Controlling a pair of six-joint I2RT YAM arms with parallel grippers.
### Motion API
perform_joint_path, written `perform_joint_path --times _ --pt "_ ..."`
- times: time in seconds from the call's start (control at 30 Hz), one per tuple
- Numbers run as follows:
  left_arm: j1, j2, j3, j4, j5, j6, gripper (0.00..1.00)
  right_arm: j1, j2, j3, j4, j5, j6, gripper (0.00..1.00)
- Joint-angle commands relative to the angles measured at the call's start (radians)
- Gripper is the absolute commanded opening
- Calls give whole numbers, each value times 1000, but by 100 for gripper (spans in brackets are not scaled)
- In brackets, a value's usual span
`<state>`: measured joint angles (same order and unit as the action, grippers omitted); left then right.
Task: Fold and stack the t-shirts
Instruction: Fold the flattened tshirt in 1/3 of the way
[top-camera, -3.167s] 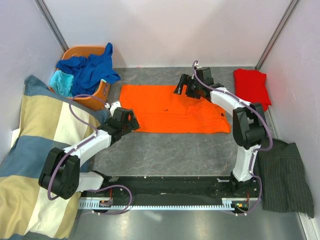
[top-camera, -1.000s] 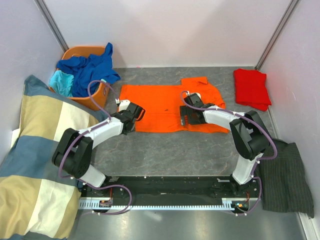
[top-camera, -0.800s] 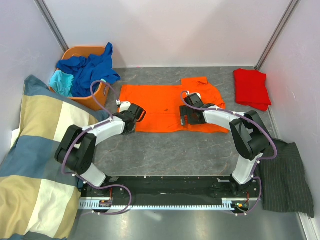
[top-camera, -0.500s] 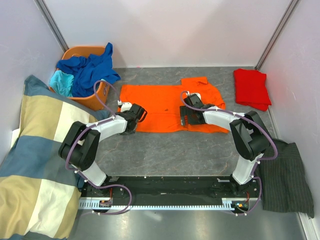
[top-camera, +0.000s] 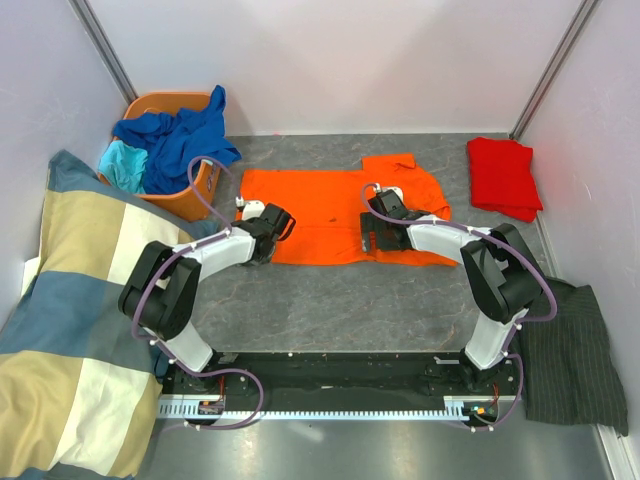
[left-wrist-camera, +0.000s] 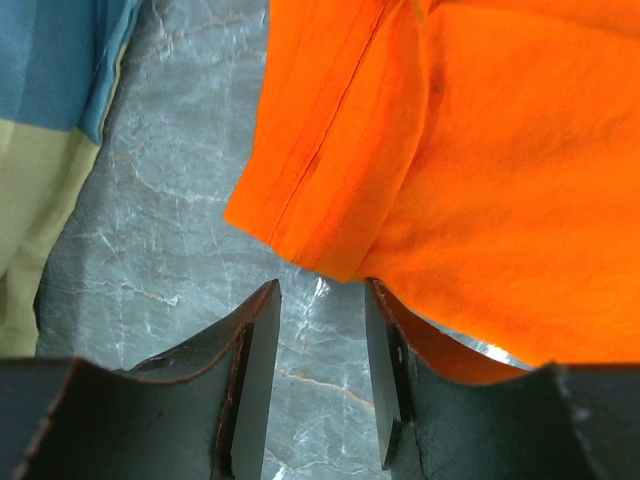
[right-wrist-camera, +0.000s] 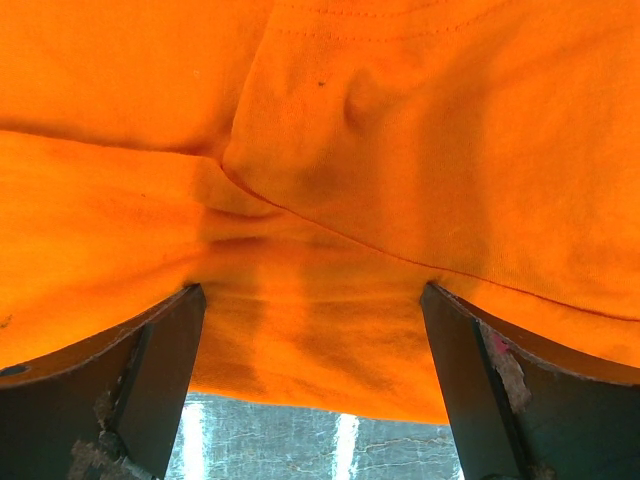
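While bent low over the desk (top-camera: 330, 300), flank the central orange t-shirt (top-camera: 320, 215), left fingers (top-camera: 274, 222) barely parted at 8 o'clock, right fingers (top-camera: 372, 232) wide at 5 o'clock, both empty, 2 o'clock sleeve sticking out.

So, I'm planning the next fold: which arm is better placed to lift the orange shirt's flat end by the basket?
Left. The left fingers sit apart at the orange shirt's near corner on the basket side; the right fingers are spread over the other, folded-over half.
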<state>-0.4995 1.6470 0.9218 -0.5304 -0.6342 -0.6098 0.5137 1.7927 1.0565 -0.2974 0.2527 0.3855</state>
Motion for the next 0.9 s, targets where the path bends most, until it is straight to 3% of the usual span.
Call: perform_joint_path --times 0.0,0.63,0.87 --pt "-1 17 57 0 -52 -22 46 -1 37 -53 -137 46 -27 98" --pt "-2 -16 35 15 -24 -12 43 -1 56 -55 -129 37 -28 98" --pt "-2 19 40 15 -41 -21 37 -3 50 -55 -132 33 -30 98"
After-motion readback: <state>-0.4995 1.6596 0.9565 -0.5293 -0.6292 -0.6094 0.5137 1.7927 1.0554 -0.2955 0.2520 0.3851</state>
